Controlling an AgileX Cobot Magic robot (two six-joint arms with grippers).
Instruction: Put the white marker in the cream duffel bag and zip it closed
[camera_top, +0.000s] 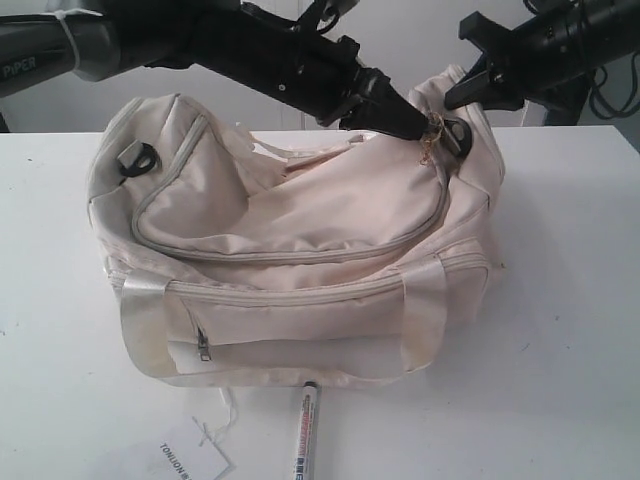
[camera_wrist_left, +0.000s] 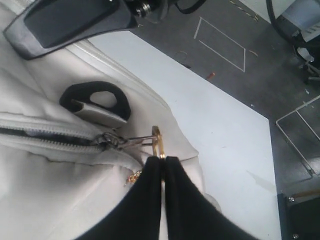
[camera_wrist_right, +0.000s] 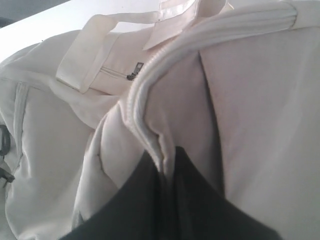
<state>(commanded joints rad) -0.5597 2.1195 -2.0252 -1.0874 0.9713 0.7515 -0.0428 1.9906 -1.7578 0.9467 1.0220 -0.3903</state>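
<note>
I log the cream duffel bag (camera_top: 300, 220) as plain cream fabric, handles (camera_top: 140, 320) shinier cream. Strap ring (camera_wrist_left: 95, 100) black, zip pull ring (camera_wrist_left: 157, 142) gold. White marker (camera_top: 304, 435): white barrel, dark cap, red and dark print. Paper tag (camera_top: 195, 460) white, black lettering. Table (camera_top: 560, 300) plain white. Left gripper (camera_wrist_left: 162, 165) and right gripper (camera_wrist_right: 165, 170) both black on my feeds.

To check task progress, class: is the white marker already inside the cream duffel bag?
No, the white marker lies on the table in front of the cream duffel bag.
</note>
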